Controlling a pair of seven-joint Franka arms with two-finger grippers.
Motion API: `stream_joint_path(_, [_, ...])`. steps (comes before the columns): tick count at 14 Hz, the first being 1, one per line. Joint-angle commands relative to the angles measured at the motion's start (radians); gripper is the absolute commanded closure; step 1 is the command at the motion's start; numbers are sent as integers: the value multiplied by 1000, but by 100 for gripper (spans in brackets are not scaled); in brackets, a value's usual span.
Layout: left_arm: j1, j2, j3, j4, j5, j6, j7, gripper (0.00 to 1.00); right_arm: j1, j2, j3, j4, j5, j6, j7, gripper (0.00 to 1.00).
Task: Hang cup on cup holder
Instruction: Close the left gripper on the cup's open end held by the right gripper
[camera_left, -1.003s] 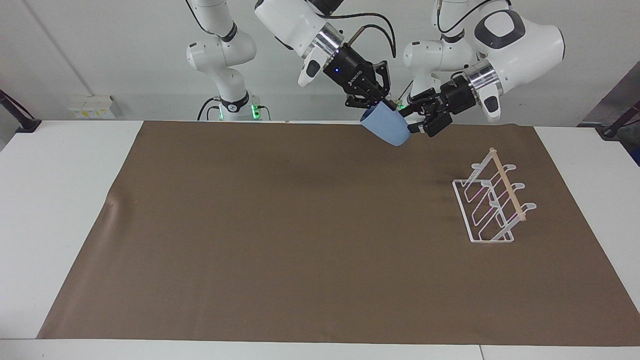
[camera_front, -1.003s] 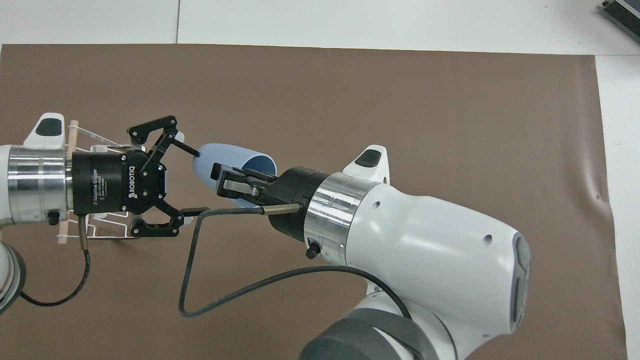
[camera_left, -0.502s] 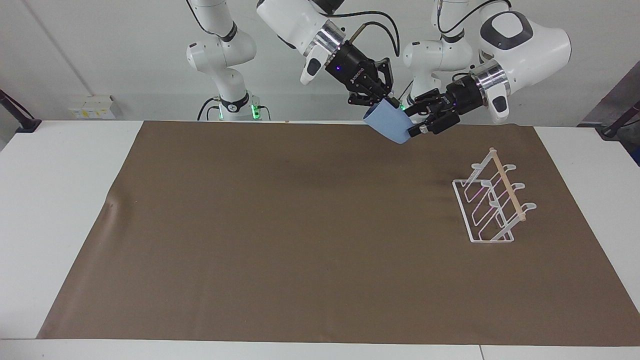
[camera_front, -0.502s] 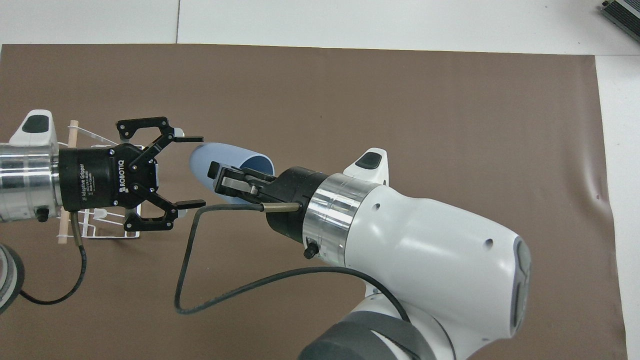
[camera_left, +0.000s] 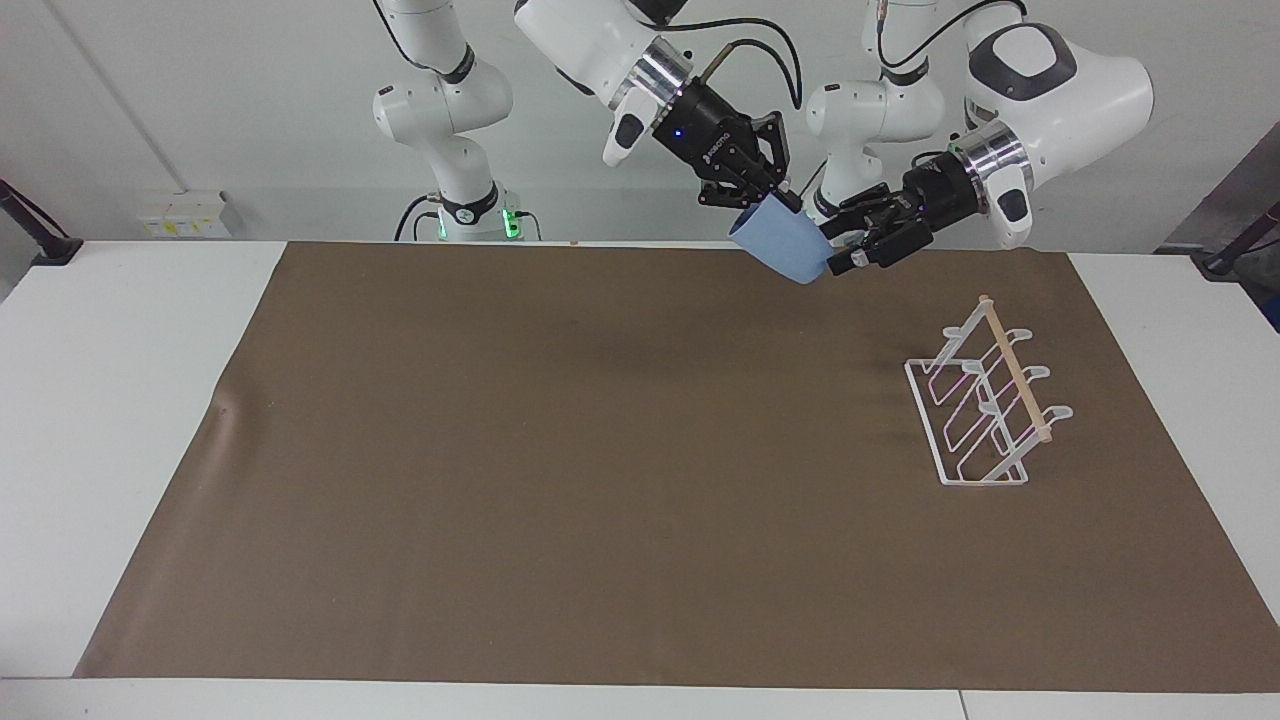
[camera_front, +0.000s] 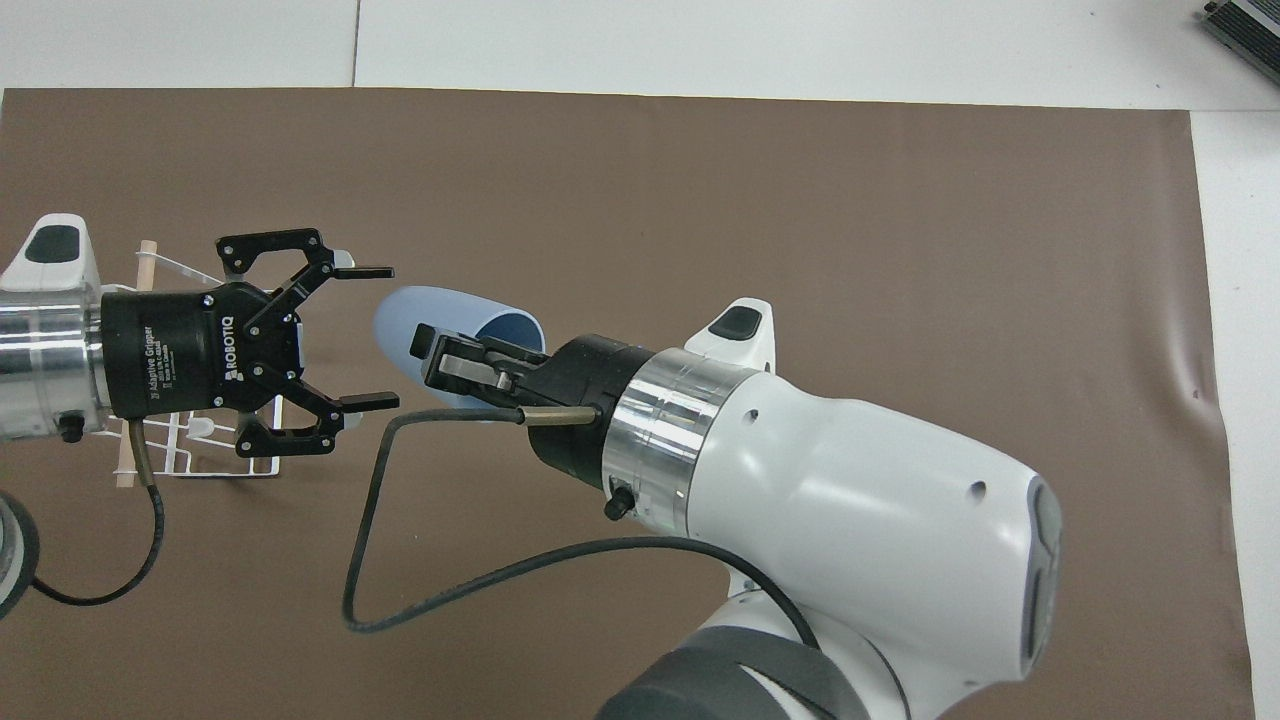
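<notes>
On the white surface (camera_left: 140, 400) lies a big brown mat (camera_left: 600, 480).

In the facing view, the right arm comes in first, from the top. Its tool, the right tool (camera_left: 778, 203), is up in the air over the edge of the mat that is close to the robots. It is closed on the rim of the cup (camera_left: 785, 245). One finger sits inside the cup and one sits outside. The cup is light blue. It hangs tilted in the air, with its open end up at the right tool and its closed bottom pointing down toward the left arm's end of the surface.

Next comes the left tool (camera_left: 840, 250). It is just beside the bottom of the cup and at the same height. Its two fingers (camera_front: 365, 272) are spread wide apart. They do not touch the cup, and the left tool holds nothing.

Last comes the cup holder (camera_left: 985, 400). It is a small white wire rack with a wooden rod along its top. It stands on the mat at the left arm's end of the surface, well apart from the cup. No cup hangs on it.
</notes>
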Motion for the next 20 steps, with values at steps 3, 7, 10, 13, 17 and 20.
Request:
stream_joint_path(3, [-26,8,7,-4,-26,33,79,0,1,-8,2,-1,25,13,12,100])
stream_joint_path(7, [-28,12,7,4,-83,44,77,6,1,-8,2,-2,25,12,12,100])
stream_joint_path(10, [-48,12,7,2,-83,76,80,21,1,-8,2,-2,25,12,12,100])
stream_joint_path(13, [-48,12,7,-4,-81,75,103,31,1,-8,2,-2,25,12,13,100])
stream_joint_path(17, [-49,12,7,-2,-83,66,103,100,1,-10,2,-2,25,10,22,100])
stream_joint_path(20, [-48,12,8,-1,-80,61,105,100,1,-10,2,-2,25,9,22,100])
